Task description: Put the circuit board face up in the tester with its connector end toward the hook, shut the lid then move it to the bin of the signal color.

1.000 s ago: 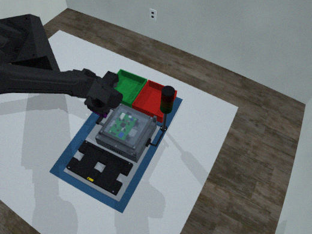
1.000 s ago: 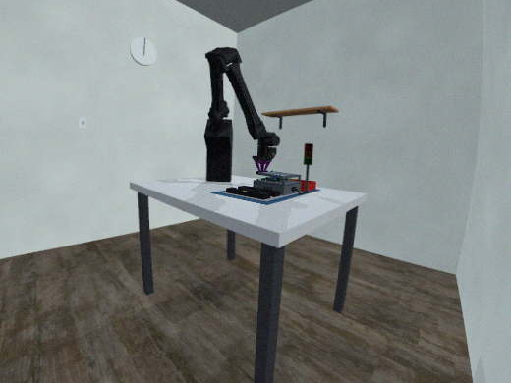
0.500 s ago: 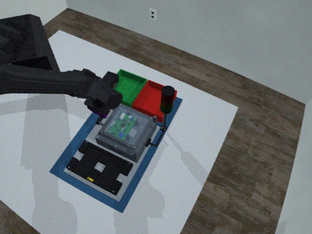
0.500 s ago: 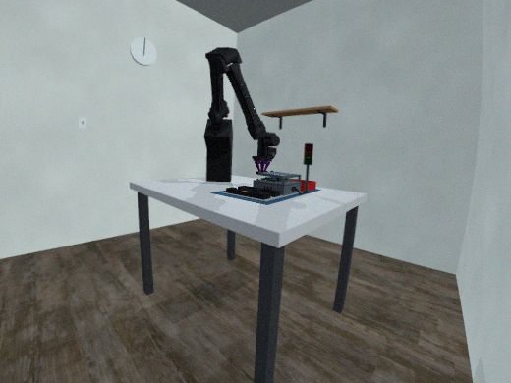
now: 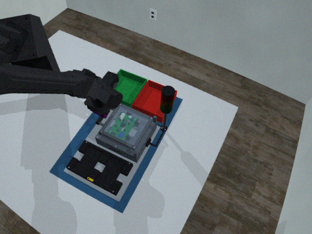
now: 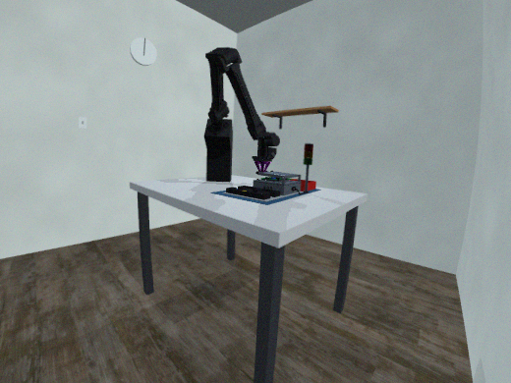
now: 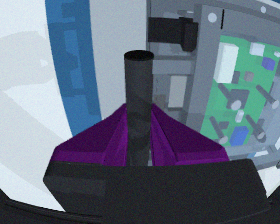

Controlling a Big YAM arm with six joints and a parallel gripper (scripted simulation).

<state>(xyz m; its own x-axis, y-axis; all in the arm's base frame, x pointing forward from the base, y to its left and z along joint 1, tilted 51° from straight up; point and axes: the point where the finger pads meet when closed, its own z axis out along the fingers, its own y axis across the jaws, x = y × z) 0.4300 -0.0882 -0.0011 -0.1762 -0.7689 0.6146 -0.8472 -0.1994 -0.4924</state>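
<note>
The green circuit board (image 5: 124, 125) (image 7: 244, 97) lies face up inside the grey tester (image 5: 120, 147) (image 6: 277, 183), under the see-through lid (image 5: 145, 122), which is down. My gripper (image 5: 102, 114) (image 6: 261, 170) (image 7: 139, 110) stands at the tester's left edge with its purple fingers shut on the lid's dark bar handle (image 7: 139, 78). The black latch hook (image 7: 171, 31) shows just past the end of the handle. The signal tower (image 5: 168, 99) (image 6: 308, 153) beside the tester looks dark. The black tray (image 5: 99, 167) in front of the tester has both pockets empty.
The green bin (image 5: 133, 75) and the red bin (image 5: 150, 99) stand side by side behind the tester. Everything sits on a blue bench mat (image 5: 60, 164) on the white table (image 5: 195, 128) (image 6: 236, 210). The arm's black base (image 6: 218, 156) stands at the back left.
</note>
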